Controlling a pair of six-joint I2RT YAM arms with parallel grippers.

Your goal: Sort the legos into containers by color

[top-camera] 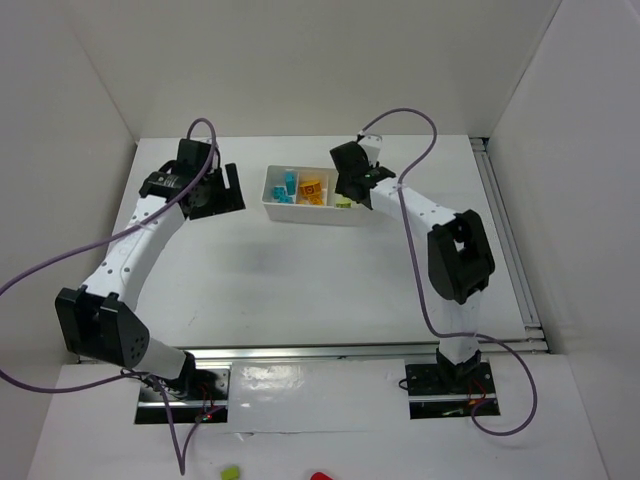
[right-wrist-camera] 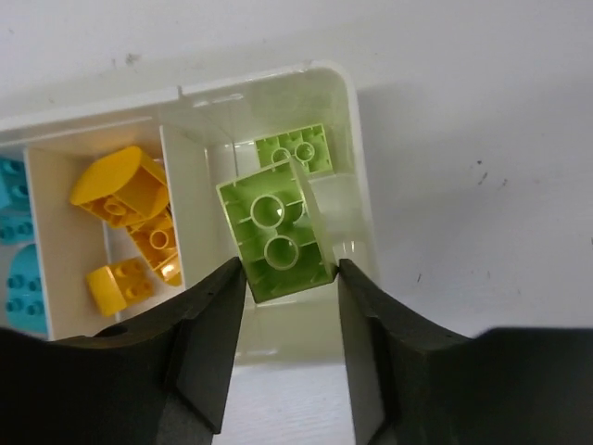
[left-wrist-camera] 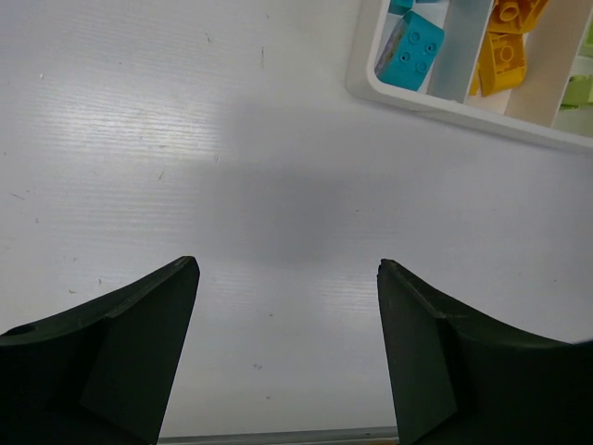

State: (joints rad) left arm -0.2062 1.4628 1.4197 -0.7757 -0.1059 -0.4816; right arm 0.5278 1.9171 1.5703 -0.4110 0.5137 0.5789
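Currently at the placing step: right claw narrowed on one light green brick, held tilted over the green end compartment of the white three-part tray. One more light green brick lying inside it; orange-yellow bricks in the middle compartment, cyan bricks in the far one. Next move, by judgement: slight lowering, then release clear of the thin divider wall, to avoid a bounce into the orange section. Left claw wide, holding nothing, hovering over bare surface beside the tray. Surface white, faintly scuffed; white enclosure walls on three sides
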